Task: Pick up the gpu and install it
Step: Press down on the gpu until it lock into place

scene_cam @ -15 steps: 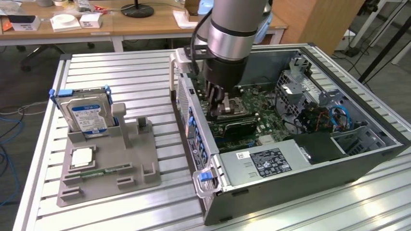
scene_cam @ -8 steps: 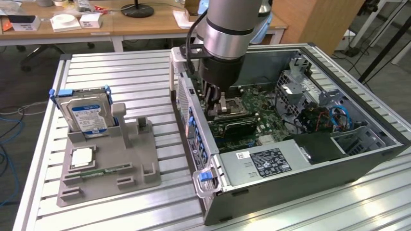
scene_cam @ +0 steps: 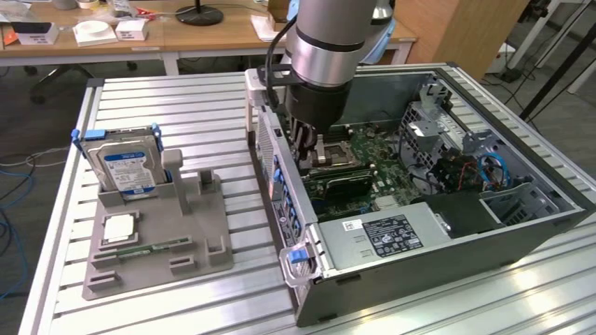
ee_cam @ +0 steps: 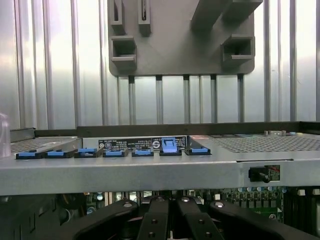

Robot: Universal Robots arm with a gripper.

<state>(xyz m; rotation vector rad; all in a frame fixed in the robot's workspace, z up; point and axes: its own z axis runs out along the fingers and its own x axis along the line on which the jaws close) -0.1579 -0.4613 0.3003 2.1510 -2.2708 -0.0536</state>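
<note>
Gpu (scene_cam: 341, 183): a dark, slim board standing on the motherboard (scene_cam: 377, 157) inside the open computer case (scene_cam: 419, 279) reads as the card. One end lies toward the case wall that carries the blue slot clips (ee_cam: 169, 146). The identification is not certain from this angle.

End effector (scene_cam: 306, 148): lowered into the case, just above and beside that board, close to the clip wall and next to the square processor socket (scene_cam: 333, 150). Its fingers are pressed together. Whether they touch or pinch the card cannot be told. In the wrist view the black finger links (ee_cam: 167, 220) sit close side by side below the grey case wall (ee_cam: 150, 172), with green circuit board behind them.

Around it: a labelled power supply (scene_cam: 386, 234) fills the near corner of the case.

On the slatted metal worktop (scene_cam: 186, 105), towards the exterior view's left, lies a grey parts fixture (scene_cam: 200, 223). A hard drive (scene_cam: 125, 167) with a blue-white label stands upright in its far slot. A narrow green memory stick (scene_cam: 149, 248) lies flat lower down.
</note>
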